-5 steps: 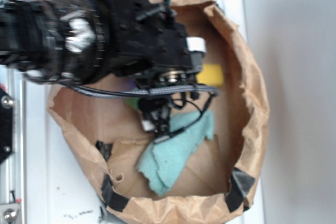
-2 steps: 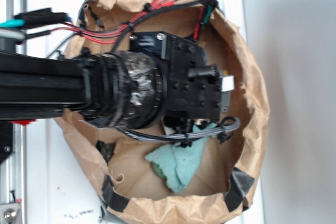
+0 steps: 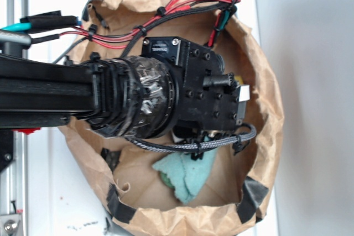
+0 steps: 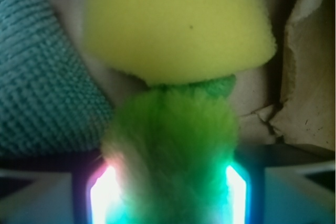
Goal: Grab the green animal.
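Paper bag [image 3: 265,109]: one green animal [image 4: 170,150].

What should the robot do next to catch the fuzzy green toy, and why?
Probably close the gripper. In the wrist view the green animal already sits between the two lit fingers, so squeezing should catch it. The yellow sponge just beyond it touches it, so avoid pushing further forward.

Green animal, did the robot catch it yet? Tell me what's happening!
Gripper astride the green animal, grip not confirmed. Yellow sponge touching its far end. Teal rag alongside, inside the paper bag.
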Motion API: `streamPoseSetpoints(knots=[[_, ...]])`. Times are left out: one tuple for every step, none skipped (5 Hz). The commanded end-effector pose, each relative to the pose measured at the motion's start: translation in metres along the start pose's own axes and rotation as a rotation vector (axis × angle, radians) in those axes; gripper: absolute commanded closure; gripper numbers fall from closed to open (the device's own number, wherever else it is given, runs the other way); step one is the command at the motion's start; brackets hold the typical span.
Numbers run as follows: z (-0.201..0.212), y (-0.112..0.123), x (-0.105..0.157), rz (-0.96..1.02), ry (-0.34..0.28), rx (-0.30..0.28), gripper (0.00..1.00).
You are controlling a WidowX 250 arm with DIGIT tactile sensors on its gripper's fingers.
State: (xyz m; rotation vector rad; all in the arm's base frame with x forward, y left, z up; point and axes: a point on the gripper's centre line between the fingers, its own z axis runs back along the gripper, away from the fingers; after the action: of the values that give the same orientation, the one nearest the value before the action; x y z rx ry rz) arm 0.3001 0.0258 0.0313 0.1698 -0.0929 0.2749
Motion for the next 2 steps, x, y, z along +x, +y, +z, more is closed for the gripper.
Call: streamPoseSetpoints(knots=[[0.076, 0.003, -0.001, 0.029, -0.026, 0.053, 1.00], [0.105, 0.004, -0.001, 0.055, -0.016, 0.098, 1.00]])
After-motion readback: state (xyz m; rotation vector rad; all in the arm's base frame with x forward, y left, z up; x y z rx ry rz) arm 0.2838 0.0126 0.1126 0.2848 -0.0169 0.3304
